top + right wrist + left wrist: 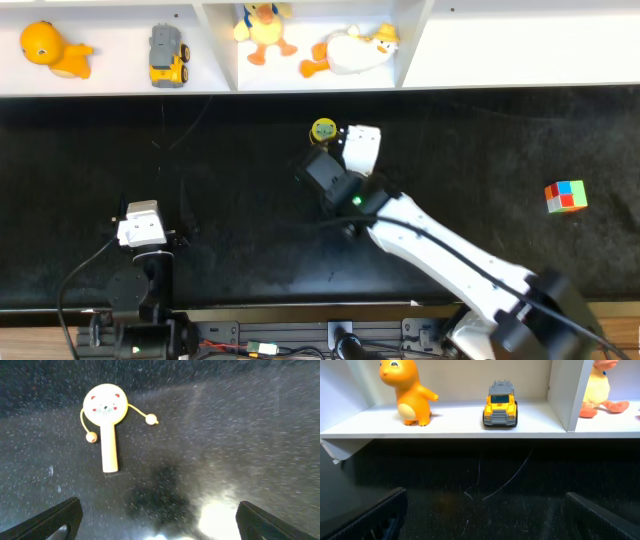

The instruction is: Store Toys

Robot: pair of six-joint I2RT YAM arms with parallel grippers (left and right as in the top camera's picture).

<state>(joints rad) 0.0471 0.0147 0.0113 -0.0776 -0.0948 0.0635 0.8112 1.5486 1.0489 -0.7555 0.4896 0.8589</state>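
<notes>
Right gripper [157,505] spread wide, empty, above the black mat [240,430]. Just ahead, rattle drum [108,435] flat on the mat: handle end nearest, round head farthest, long axis crosswise to the closing line. Left gripper [485,495], likewise spread, well apart; shelf [110,85] beyond.

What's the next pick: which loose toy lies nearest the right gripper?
The yellow rattle drum, just ahead of the right gripper; the colour cube lies much farther away.

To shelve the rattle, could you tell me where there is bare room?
The right bay is bare. The left bay has a gap between orange toy and truck. The middle bay, with yellow duck and white duck, is crowded.
</notes>
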